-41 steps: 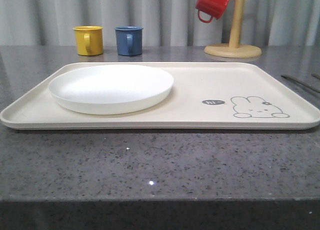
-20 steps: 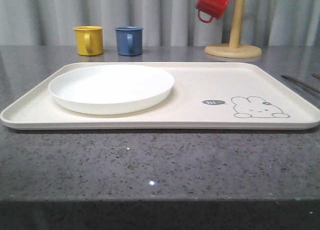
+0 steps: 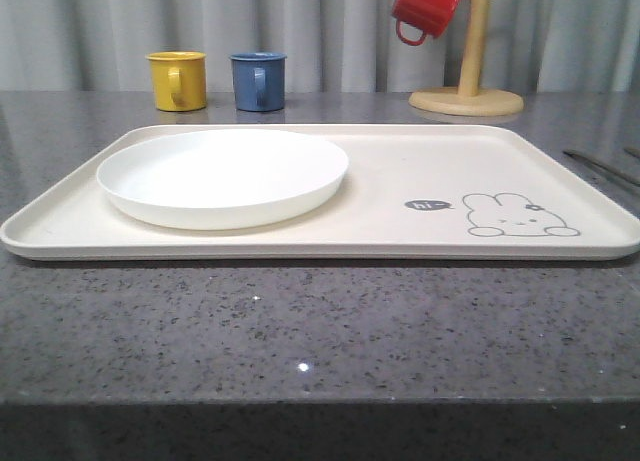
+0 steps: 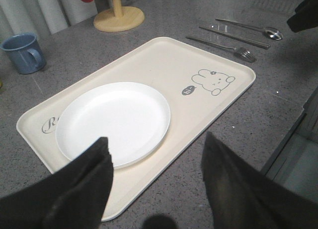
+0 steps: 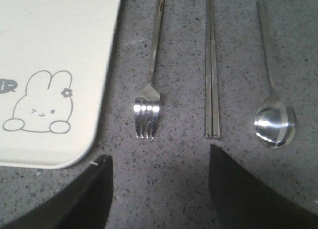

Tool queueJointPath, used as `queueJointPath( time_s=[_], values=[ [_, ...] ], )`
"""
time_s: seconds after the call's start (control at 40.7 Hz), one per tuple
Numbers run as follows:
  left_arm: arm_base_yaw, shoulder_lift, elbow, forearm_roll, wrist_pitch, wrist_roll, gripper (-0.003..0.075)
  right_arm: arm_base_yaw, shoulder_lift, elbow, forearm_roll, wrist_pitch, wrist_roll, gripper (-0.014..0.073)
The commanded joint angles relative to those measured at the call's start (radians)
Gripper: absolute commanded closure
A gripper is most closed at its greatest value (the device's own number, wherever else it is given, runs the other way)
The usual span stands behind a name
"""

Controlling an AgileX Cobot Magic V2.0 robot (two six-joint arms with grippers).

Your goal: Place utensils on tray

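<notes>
The grey speckled table (image 3: 320, 331) carries a cream tray (image 3: 400, 171) with a rabbit drawing (image 3: 518, 215) at its right end and a round white plate (image 3: 222, 176) on its left half; the rest of the tray floor is bare. Task progress is judged nil: no cutlery lies on the tray. All three pieces rest on the table just beside the tray's right edge, parallel and apart from one another: the fork (image 5: 150, 75) nearest the tray, then the chopsticks (image 5: 212, 70) lying together as a pair, then the spoon (image 5: 272, 85) farthest out. The right gripper (image 5: 159, 189) hangs above them with jaws spread wide and holding nothing, the gap sitting between fork and chopsticks. The left gripper (image 4: 156, 182) hovers over the tray's near edge by the plate, jaws likewise apart and empty. At the far side of the table stand a wooden mug tree (image 3: 468, 81) with a red mug (image 3: 425, 9) hung on it, a blue mug (image 3: 257, 80) and a yellow mug (image 3: 178, 80), all well clear of the work. Nothing obstructs the path from cutlery to tray except the low raised rim, which each piece must be lifted over; the flat, thin pieces may be awkward to pinch off the table.
</notes>
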Motion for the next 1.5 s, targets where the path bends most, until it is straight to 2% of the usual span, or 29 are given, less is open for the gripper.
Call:
queueJointPath(
  time_s=[0.0,0.197,0.344,0.491,0.688,0.884,1.007,1.228,1.474],
  values=[
    [-0.007,0.002,-0.025,-0.015,-0.080,-0.013,0.0330,-0.008,0.038,-0.093,0.001,0.016,-0.008,0.0139],
    [-0.007,0.002,-0.025,-0.015,-0.080,-0.013,0.0330,-0.008,0.166,-0.217,-0.007,0.148,-0.030,0.0139],
    [-0.007,0.002,-0.025,-0.015,-0.080,-0.013,0.0330,-0.008,0.279,-0.290,-0.007,0.155,-0.091,0.0139],
    [-0.007,0.002,-0.025,-0.015,-0.080,-0.013,0.0330,-0.008,0.398,-0.366,-0.007,0.168,-0.091,0.0139],
    [-0.007,0.002,-0.025,-0.015,-0.080,-0.013,0.0330,0.016,0.592,-0.513,-0.007,0.308,-0.091,0.0141],
    [-0.007,0.002,-0.025,-0.015,-0.080,-0.013,0.0330,0.025,0.793,-0.684,-0.048,0.442,-0.049,0.0248],
    [-0.007,0.002,-0.025,-0.015,-0.080,-0.013,0.0330,0.025,0.894,-0.771,-0.037,0.485,-0.039,0.0277],
    [-0.007,0.002,-0.025,-0.015,-0.080,-0.013,0.0330,0.025,1.010,-0.878,-0.009,0.536,-0.030,0.0277],
    [-0.007,0.002,-0.025,-0.015,-0.080,-0.013,0.0330,0.025,1.054,-0.897,0.007,0.542,-0.030,0.0277]
  ],
)
